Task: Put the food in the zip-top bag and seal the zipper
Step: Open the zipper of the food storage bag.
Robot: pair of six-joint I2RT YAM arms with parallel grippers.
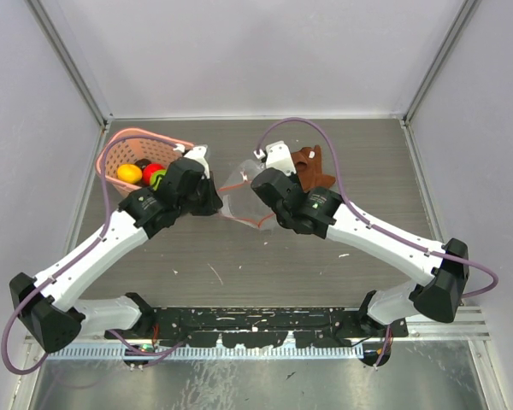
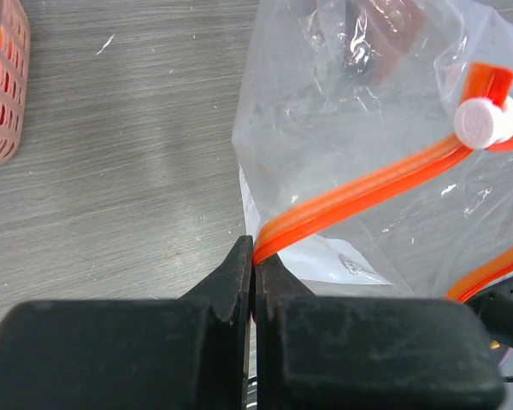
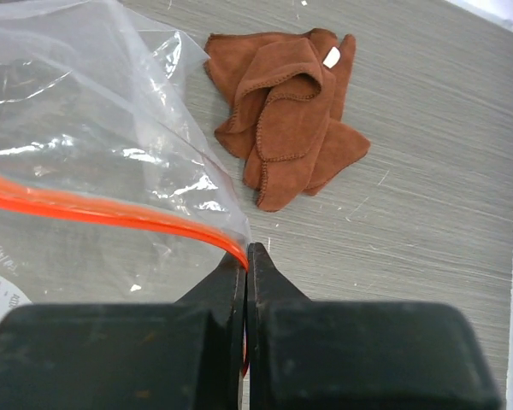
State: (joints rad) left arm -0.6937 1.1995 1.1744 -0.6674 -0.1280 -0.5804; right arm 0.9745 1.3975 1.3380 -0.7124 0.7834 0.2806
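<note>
Overhead and wrist views of a two-arm bagging task at an early stage. The zip-top bag [image 1: 239,195] hangs over mid-worktop [image 1: 239,273], between the two arms, and no food shows through its clear film. The food [image 1: 142,173], which looks like one yellow, one red, one green and one dark piece, sits in the pink basket [image 1: 120,147] at the far left, well apart from the bag. A crumpled brown cloth [image 3: 286,120] lies just beyond the bag on the right.

Judged from these views, nothing has yet been loaded. The zipper [image 2: 368,192] appears unsealed: in the left wrist view two runs of the orange-red strip stand apart, with the white slider tab [image 2: 486,121] on the upper run. Loading the food and drawing the slider along the mouth are both left to do.

The left arm [image 1: 94,252] has its jaws pressed together, pinching the left end of the zipper strip. The right arm [image 1: 385,235] has its jaws likewise pressed together, pinching the opposite end of the strip at the bag's corner. Neither pair shows a gap between its tips. The bag is raised off the worktop.
</note>
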